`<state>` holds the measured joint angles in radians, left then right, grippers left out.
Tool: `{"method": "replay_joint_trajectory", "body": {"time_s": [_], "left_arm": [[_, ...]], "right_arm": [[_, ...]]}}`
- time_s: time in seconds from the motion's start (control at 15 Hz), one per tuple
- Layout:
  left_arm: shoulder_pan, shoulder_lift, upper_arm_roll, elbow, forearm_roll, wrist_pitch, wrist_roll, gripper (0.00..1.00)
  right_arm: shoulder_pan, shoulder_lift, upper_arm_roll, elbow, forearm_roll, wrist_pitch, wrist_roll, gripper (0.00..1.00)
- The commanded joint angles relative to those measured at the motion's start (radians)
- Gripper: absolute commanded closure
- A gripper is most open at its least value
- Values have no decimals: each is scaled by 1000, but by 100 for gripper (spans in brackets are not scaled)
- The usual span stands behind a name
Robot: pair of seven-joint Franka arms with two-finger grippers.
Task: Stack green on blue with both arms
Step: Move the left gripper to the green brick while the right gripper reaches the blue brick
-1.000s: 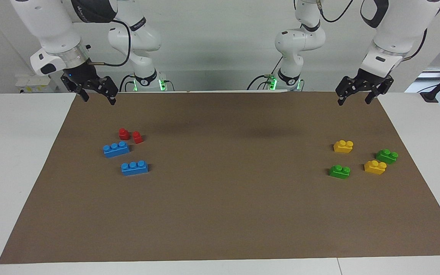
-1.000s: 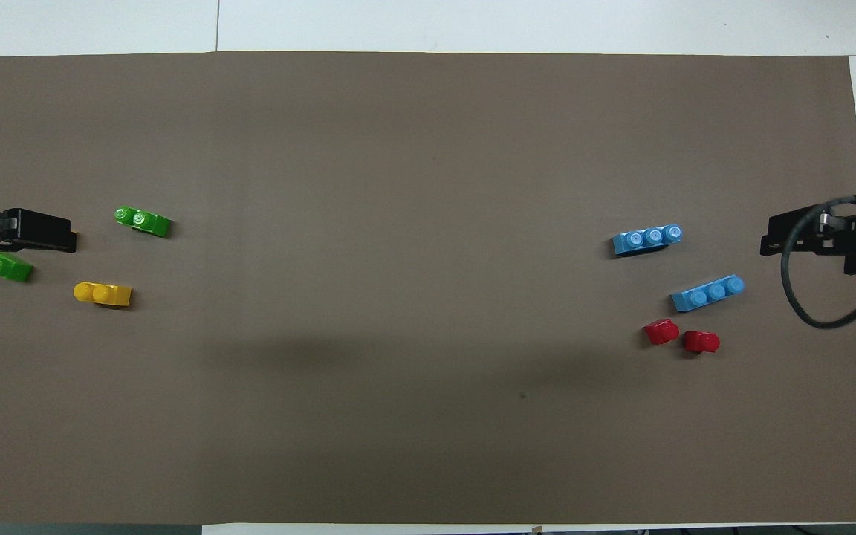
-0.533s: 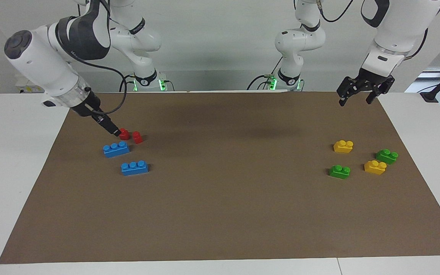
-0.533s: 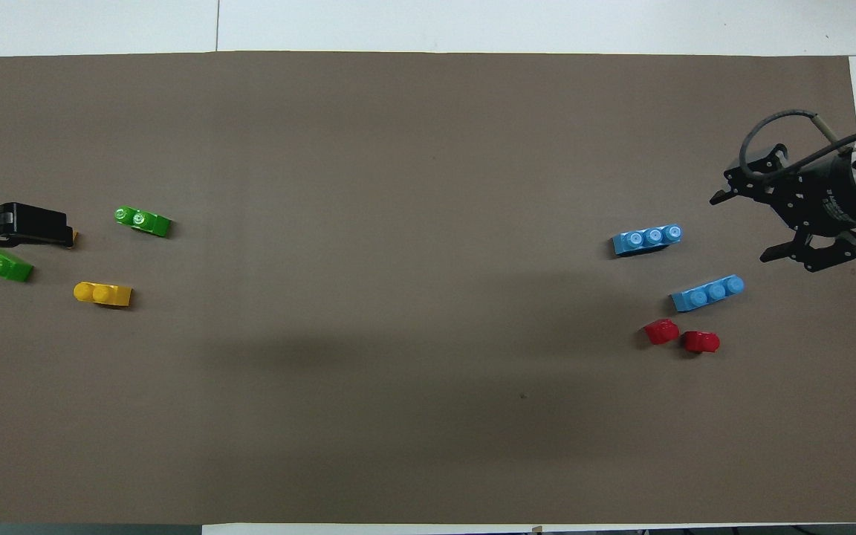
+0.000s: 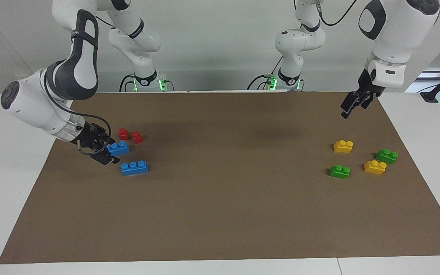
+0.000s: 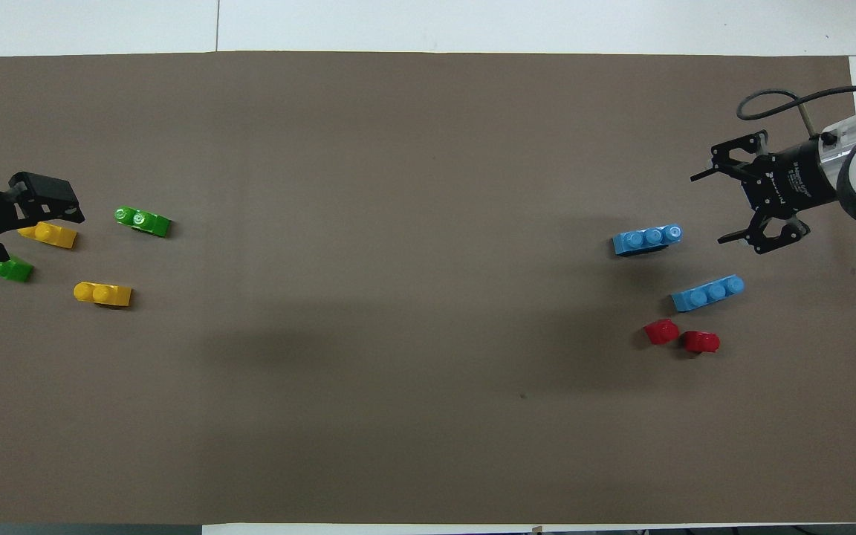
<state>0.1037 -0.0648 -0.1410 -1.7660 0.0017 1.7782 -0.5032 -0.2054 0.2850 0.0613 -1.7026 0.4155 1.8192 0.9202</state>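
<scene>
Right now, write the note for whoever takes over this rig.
Right gripper: open, raised above the mat, off to the side of the blue bricks, holding nothing.
Left gripper: open, raised over the left arm's end of the mat, holding nothing.
Farther blue brick, nearer green brick and farther green brick lie loose on the mat.
Done: nothing grasped, nothing stacked.
Left: take one blue and one green, bring them together, press green onto blue.
</scene>
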Motion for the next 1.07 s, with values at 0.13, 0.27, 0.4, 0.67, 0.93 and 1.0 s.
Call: {"method": "replay_joint_trajectory", "body": {"time_s": [0.13,0.27,0.4,0.67,0.93,1.0], "left_arm": [[42,86,1,-12,-51,105,-220,0],[45,141,3,-9,-51,156,-311,0],[68,189,3,-9,-51,191,-365,0],[85,278,3,-9,-48,273,-478,0],[108,362,4,-7,-43,343,-570,0],[106,390,4,-3,-40,352,-612,0]], "right_arm": [[-57,82,5,-5,88,58,22,0],[-52,83,5,-20,101,78,38,0],[-43,85,5,-46,109,120,72,0],[-31,85,6,-109,108,152,48,0],[-17,95,6,-155,106,198,-32,0],[-17,100,6,-153,106,200,-32,0]]}}
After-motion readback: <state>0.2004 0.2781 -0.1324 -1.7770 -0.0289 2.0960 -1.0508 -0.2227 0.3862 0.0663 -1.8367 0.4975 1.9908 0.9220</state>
